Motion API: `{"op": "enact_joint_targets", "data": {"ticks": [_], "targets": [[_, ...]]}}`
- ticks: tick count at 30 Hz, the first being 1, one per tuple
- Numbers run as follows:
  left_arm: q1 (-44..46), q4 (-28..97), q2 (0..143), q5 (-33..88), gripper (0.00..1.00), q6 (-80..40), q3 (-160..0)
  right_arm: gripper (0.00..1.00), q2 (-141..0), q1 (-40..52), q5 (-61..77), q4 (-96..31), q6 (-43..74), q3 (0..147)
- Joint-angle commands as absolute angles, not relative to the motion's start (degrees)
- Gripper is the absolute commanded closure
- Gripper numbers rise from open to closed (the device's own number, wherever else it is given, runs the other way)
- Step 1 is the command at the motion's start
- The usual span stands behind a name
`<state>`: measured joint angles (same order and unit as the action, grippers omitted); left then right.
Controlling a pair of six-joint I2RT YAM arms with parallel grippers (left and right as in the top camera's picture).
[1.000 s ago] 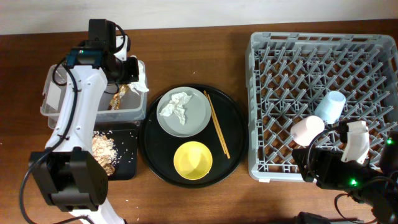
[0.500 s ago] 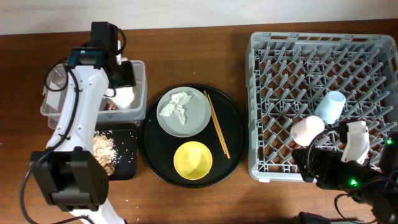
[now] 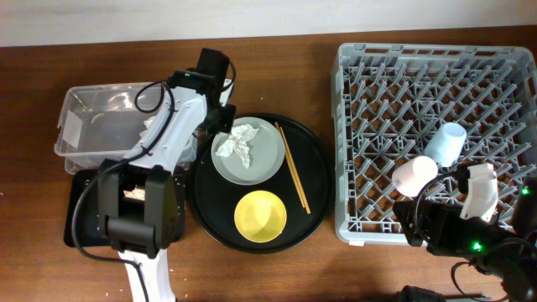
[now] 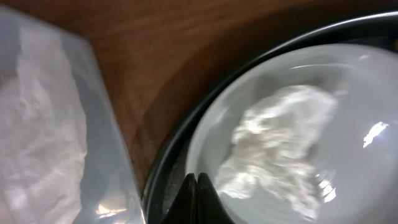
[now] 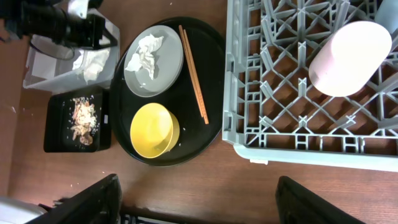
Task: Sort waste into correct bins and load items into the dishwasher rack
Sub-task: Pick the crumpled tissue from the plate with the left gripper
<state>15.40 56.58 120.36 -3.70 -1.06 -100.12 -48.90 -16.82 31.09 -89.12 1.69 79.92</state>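
My left gripper (image 3: 223, 124) is shut and empty, its tips (image 4: 197, 179) over the round tray's rim at the left edge of the pale grey plate (image 3: 260, 164). A crumpled white napkin (image 3: 237, 143) lies on the plate, just right of the tips (image 4: 280, 143). Another white napkin (image 5: 93, 62) lies in the clear tub (image 3: 92, 109). The yellow bowl (image 3: 260, 214) and the chopsticks (image 3: 292, 168) lie on the round tray. The blue cup (image 3: 445, 143) and the pink cup (image 3: 415, 174) lie in the grey rack (image 3: 436, 75). My right gripper (image 5: 198, 202) is open and empty near the rack's front edge.
The big round black tray (image 3: 315, 197) holds the plate, bowl and chopsticks. The shallow black tray (image 5: 59, 134) with brownish food scraps (image 5: 81, 118) sits in front of the clear tub, partly under my left arm. The foil wrapper is not visible.
My left arm swung right from over the clear tub to the plate's left edge. The napkin it held stays in the tub. The right arm has not moved.
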Motion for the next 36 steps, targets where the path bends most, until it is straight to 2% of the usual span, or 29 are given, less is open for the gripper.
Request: {"op": "enact_joint_targets", "data": {"ticks": [1, 5, 16, 19, 21, 22, 23, 25, 26, 28, 30, 31, 33, 36], "targets": [[14.37, 57.47, 119.66, -6.52, 1.0, -3.92, -101.36, 0.18, -48.73, -16.47, 30.79, -89.14, 1.89, 80.25], [14.61, 59.24, 119.63, -13.65, 1.0, -10.48, -102.39, 0.18, -48.73, -16.47, 28.77, -89.17, 1.91, 80.25], [13.91, 60.84, 119.63, -18.76, 1.0, -22.31, -102.37, 0.18, -48.73, -16.45, 28.42, -90.04, 1.91, 80.25], [13.21, 58.59, 119.63, -11.92, 0.98, -18.9, -102.37, 0.18, -48.73, -16.47, 28.18, -90.61, 1.91, 80.25], [13.32, 57.32, 119.63, -8.82, 0.93, -16.49, -102.39, 0.18, -48.73, -16.47, 28.18, -90.59, 1.91, 80.25], [13.34, 56.73, 119.63, -7.6, 0.87, -16.16, -102.45, 0.18, -48.73, -16.47, 28.18, -90.59, 1.91, 80.25], [13.34, 56.27, 119.63, -4.86, 0.87, -15.29, -102.48, 0.18, -48.73, -16.47, 28.18, -90.63, 1.91, 80.25], [13.96, 54.04, 119.68, 9.28, 0.86, -6.28, -102.48, 0.18, -48.73, -16.47, 28.18, -90.63, 1.91, 80.25], [14.83, 53.67, 119.81, 14.04, 0.82, -2.48, -102.48, 0.18, -48.73, -16.47, 28.18, -90.52, 1.91, 80.25], [16.88, 53.63, 120.29, 12.49, 0.7, -0.25, -102.3, 0.18, -48.73, -16.47, 28.21, -90.41, 1.91, 80.25], [19.62, 53.36, 122.32, 6.37, 0.5, 0.99, -102.15, 0.17, -48.73, -16.47, 28.18, -90.48, 1.91, 80.25], [20.51, 52.82, 123.68, 4.23, 0.36, 0.99, -102.15, 0.18, -48.73, -16.47, 28.18, -90.52, 1.91, 80.25], [21.39, 51.44, 126.52, 3.62, 0.3, 0.95, -102.15, 0.18, -48.73, -16.45, 28.21, -90.67, 1.91, 80.25], [21.87, 51.62, 129.67, 4.75, 0.31, 0.93, -102.15, 0.18, -48.73, -16.47, 28.21, -90.67, 1.91, 80.25]]}}
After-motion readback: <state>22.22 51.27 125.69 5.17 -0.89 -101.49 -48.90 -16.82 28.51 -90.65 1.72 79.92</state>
